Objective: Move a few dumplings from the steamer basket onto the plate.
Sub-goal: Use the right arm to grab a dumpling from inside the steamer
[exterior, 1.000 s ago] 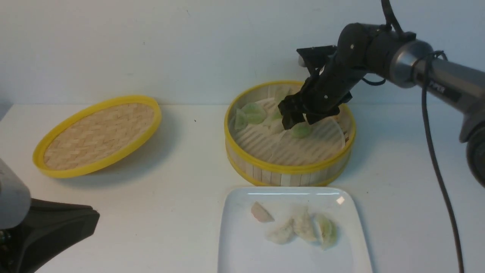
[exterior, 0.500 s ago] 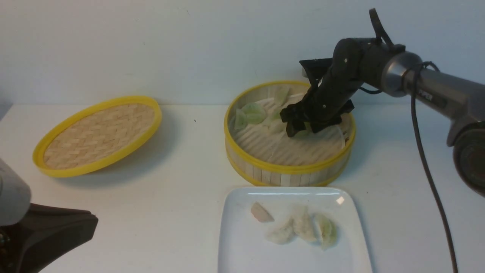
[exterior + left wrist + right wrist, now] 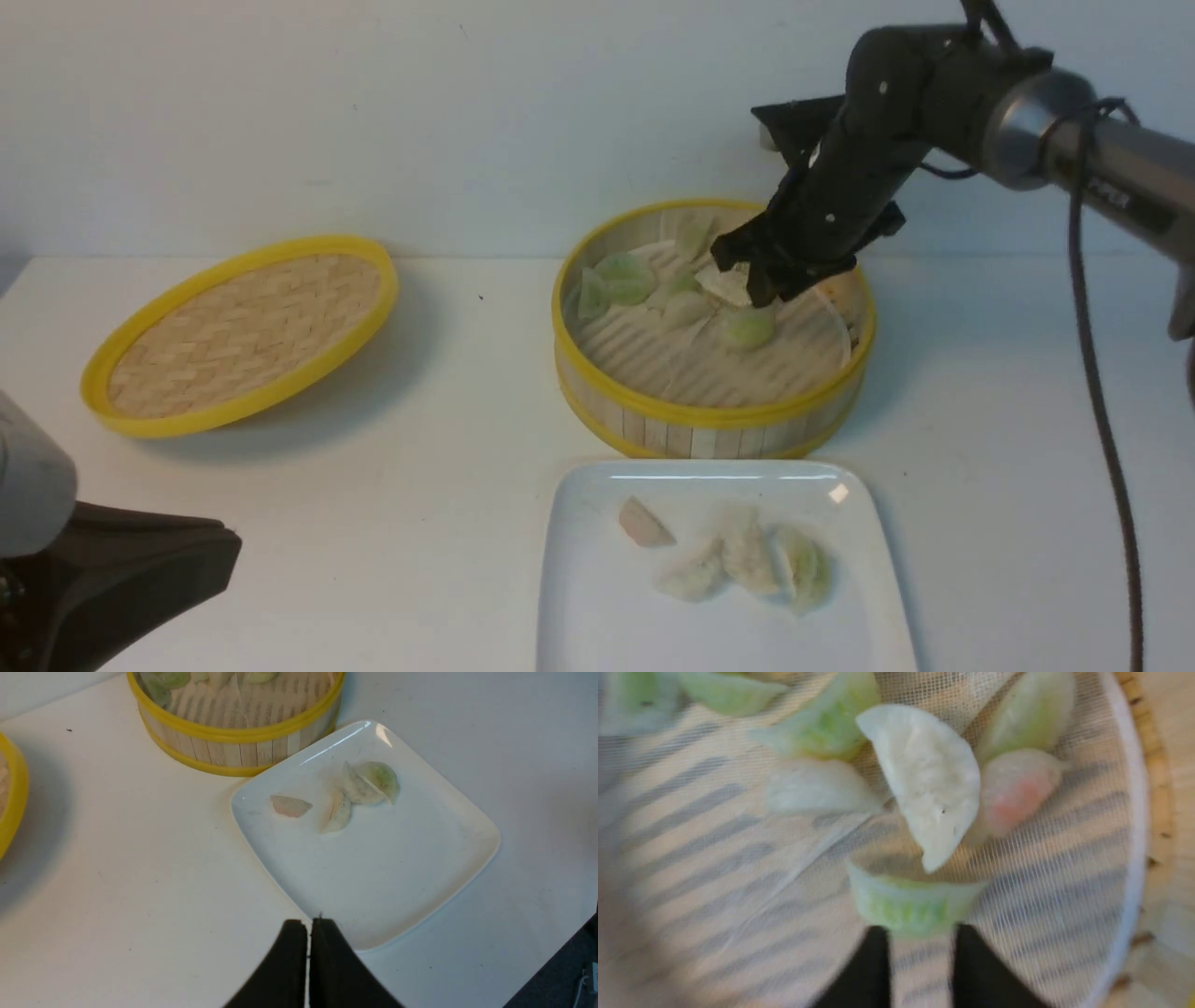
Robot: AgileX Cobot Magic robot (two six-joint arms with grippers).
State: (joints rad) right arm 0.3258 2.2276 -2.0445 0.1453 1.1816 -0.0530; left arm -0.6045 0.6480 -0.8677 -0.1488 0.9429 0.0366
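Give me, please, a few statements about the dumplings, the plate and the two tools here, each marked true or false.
1. Four dumplings lie on the plate. True.
2. The right tool hangs above the steamer basket. True.
3. The left tool stands wide open. False: its jaws are pressed together.
4. The woven lid covers the steamer basket. False: the lid lies on the table, apart from the basket, on the robot's left.
5. The steamer basket holds no dumplings. False: several lie inside it, green and pale ones among them.
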